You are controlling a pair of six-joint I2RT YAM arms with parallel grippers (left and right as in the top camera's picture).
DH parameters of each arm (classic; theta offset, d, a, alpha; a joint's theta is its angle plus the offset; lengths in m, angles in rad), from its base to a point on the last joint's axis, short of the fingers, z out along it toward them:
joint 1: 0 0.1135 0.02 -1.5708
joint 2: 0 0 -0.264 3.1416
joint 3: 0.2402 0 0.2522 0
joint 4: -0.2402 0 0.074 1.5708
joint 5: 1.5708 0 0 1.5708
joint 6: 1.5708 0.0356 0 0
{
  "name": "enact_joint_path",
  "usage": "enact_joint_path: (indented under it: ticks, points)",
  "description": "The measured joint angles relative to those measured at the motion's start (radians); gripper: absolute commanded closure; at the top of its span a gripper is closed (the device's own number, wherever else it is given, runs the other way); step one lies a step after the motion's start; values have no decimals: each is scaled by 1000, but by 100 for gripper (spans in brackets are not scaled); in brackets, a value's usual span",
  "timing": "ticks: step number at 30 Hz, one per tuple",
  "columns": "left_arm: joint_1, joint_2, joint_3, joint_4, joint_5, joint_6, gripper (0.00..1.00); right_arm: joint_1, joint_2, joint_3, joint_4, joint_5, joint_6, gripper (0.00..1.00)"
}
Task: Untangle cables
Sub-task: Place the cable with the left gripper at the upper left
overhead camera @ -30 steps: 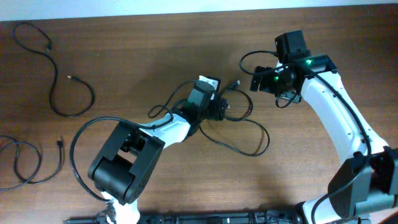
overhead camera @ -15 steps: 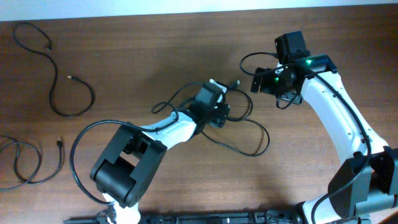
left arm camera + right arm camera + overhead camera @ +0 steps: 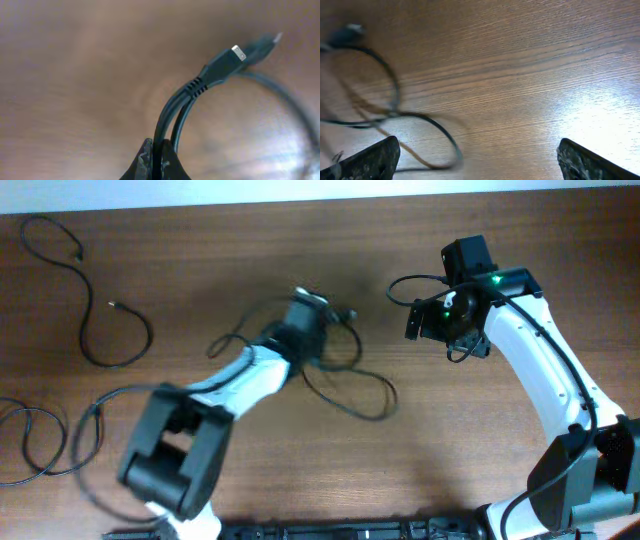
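In the overhead view the tangled cables [image 3: 345,385] lie as thin black loops in the middle of the table. My left gripper [image 3: 322,338] is over their upper left part, blurred by motion. The left wrist view shows that gripper [image 3: 156,156] shut on one black cable strand [image 3: 165,117]. A second strand runs beside it up to a plug end [image 3: 225,61]. My right gripper [image 3: 420,320] hangs to the right of the bundle, apart from it. In its wrist view the right gripper [image 3: 480,162] stands wide open above bare wood, with blurred cable loops [image 3: 395,95] at its left.
A separate loose cable [image 3: 95,330] curls at the far left of the table. Another cable [image 3: 40,440] lies at the left edge below it. The table's far edge meets a white wall [image 3: 320,188] along the top.
My left gripper has shut on a cable strand and swung to the left and up, dragging the bundle leftwards with it. The right arm has hardly moved.
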Motion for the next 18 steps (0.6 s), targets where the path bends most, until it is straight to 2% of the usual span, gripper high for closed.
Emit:
enact_joint_path:
  ticks: [4, 9, 11, 13, 17, 18]
  points:
    - [211, -119, 6, 138, -7, 0, 100, 0, 0, 0, 0, 0, 0, 1]
    - [504, -109, 6, 489, -12, 0, 100, 0, 0, 0, -2, 7, 0, 2]
    - [563, -53, 9, 663, -16, 0, 100, -1, 0, 0, 1, 7, 0, 1]
    - [604, 27, 11, 764, -16, 0, 100, -1, 0, 0, -2, 8, 0, 1]
    - [628, 237, 65, 794, 10, 0, 100, -1, 0, 0, -1, 8, 0, 1]
    - [627, 287, 88, 789, 26, 0, 87, -1, 0, 0, 0, 8, -1, 1]
